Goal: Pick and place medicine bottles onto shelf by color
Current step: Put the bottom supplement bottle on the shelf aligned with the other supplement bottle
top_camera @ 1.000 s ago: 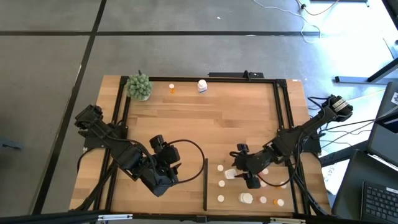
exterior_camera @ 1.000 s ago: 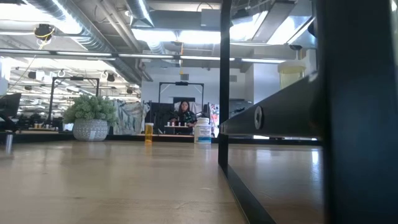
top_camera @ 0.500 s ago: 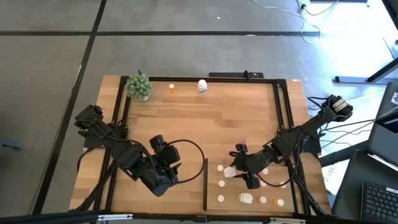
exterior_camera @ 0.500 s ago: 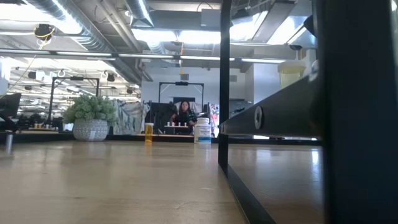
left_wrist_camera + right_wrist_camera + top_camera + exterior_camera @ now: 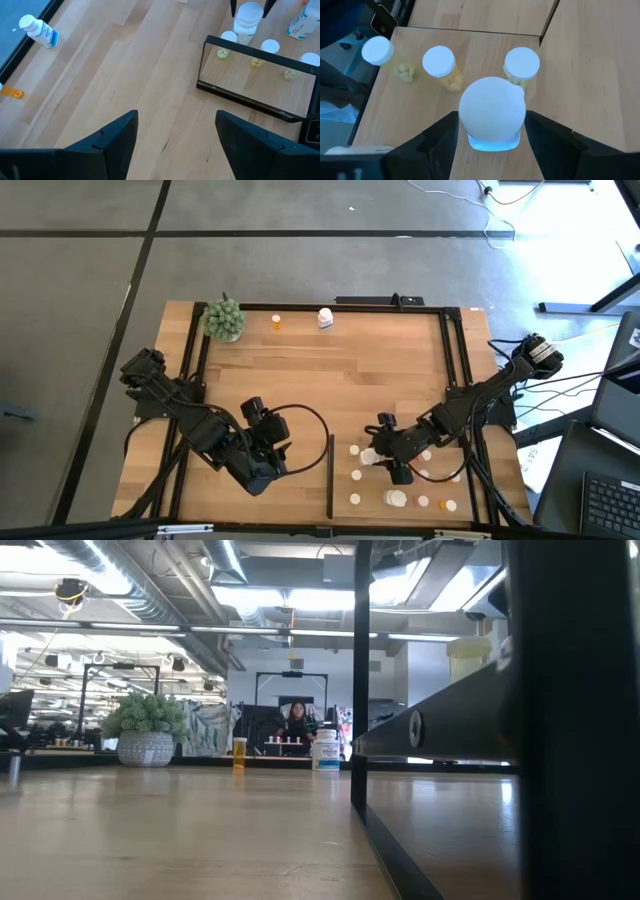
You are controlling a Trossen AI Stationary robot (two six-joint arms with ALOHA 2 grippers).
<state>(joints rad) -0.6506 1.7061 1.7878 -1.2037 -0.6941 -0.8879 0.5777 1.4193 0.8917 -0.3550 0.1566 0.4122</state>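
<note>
A chunky white medicine bottle (image 5: 492,112) stands between the fingers of my right gripper (image 5: 492,131), over the light-wood shelf (image 5: 485,42) at the table's near right. Three small white-capped bottles (image 5: 438,61) stand on the shelf just beyond it. In the high view several more bottles (image 5: 397,498) sit around my right gripper (image 5: 380,458). An orange bottle (image 5: 276,322) and a white bottle (image 5: 324,318) stand at the table's far edge. My left gripper (image 5: 268,468) hovers open above bare table, left of the shelf's black strip (image 5: 330,475). My right gripper has the chunky white bottle's upper body (image 5: 465,127) between its two fingers, one on each side. The fingers (image 5: 545,132) slant down at it from the table's right. The bottle stands upright, cap up (image 5: 249,11). I cannot tell whether its base rests on the shelf.
A green plant ball (image 5: 224,319) sits at the far left corner. A black metal frame (image 5: 447,360) runs around the tabletop. The middle of the table (image 5: 320,390) is bare wood. In the low view a person (image 5: 297,720) sits far off in the room.
</note>
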